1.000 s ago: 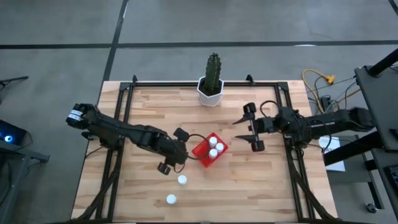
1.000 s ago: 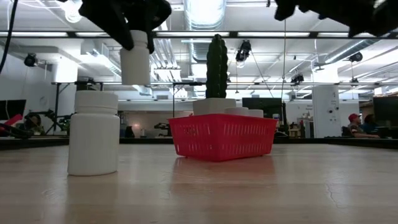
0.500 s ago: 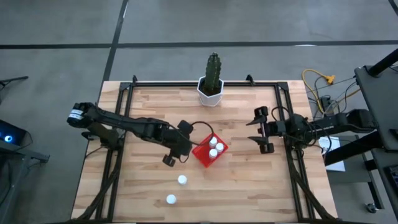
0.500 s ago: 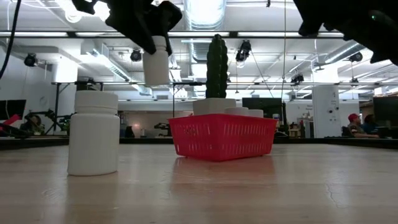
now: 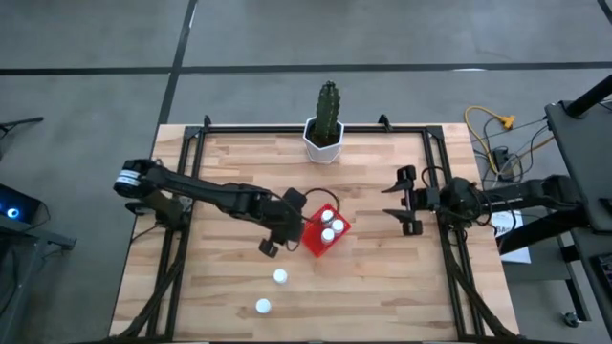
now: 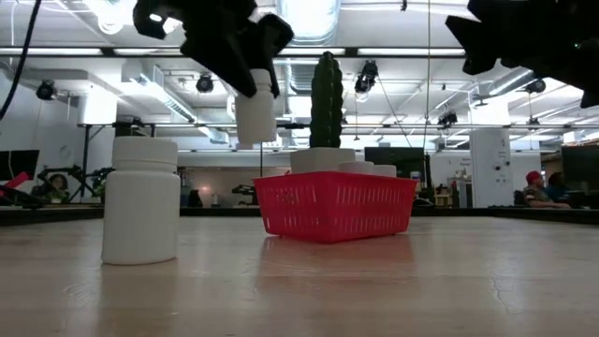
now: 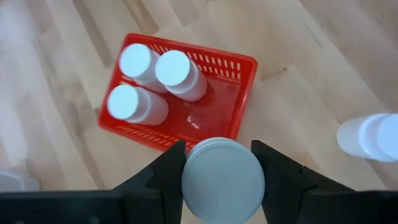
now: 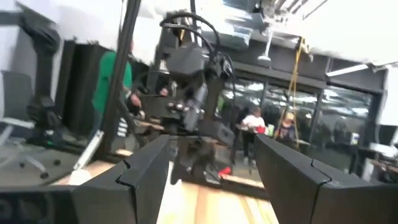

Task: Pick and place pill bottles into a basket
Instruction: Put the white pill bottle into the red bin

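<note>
Cactus [image 5: 328, 100] in white faceted pot [image 5: 323, 141] stood at far edge of wooden tabletop [image 5: 382, 277]; yellow cable [image 5: 494, 124] lay on floor.

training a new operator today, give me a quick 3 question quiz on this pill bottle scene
1. How many pill bottles already stand in the red basket?
2. True or false: the left gripper is empty.
3. Where are the bottles not yet picked up? A) beside the cactus pot B) on the table in front of the basket C) under the right gripper

Key
1. Three, grouped at one end, seen in the left wrist view.
2. False. It holds a pill bottle above the table, just short of the basket's rim.
3. B. Two bottles stand there; the right gripper waits open off to the right side, holding nothing.
</note>
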You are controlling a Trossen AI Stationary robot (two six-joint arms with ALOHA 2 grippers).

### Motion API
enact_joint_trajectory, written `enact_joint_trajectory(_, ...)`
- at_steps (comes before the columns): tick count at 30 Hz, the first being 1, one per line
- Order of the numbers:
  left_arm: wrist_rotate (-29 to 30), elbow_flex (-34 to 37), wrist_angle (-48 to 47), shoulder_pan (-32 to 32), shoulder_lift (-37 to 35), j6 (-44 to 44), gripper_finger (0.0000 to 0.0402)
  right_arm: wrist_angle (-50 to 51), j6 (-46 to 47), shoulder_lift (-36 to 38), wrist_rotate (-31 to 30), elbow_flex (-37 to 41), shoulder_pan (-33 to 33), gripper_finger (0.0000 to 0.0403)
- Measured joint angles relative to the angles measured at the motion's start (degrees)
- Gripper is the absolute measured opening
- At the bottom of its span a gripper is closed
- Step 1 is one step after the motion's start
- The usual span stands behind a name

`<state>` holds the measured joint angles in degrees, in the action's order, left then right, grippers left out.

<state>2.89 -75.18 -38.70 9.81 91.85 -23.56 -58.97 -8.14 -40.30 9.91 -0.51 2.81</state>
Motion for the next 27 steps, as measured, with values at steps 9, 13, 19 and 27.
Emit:
enact_joint_trajectory(9, 2.19, -10.32, -6.97, -0.12, 8.69, -2.46, 0.0141, 25.39, 0.41, 16.79, -2.59, 0.0, 0.02, 0.0224)
enact_joint_trajectory(13, 2.31, -13.49, -7.07, -0.15, 9.27, -3.36, 0.0141, 33.77, 0.03, 22.4, -3.98, 0.0, 0.03, 0.0213)
enact_joint_trajectory(19, 2.29, -14.8, -7.31, -0.46, 9.27, -3.89, 0.0141, 43.38, -3.16, 29.51, -5.37, 0.0, 0.02, 0.0119)
enact_joint_trajectory(27, 1.92, -14.46, -6.44, -0.5, 9.29, -4.4, 0.0141, 48.51, -3.6, 34.47, -6.31, 0.0, 0.02, 0.0013)
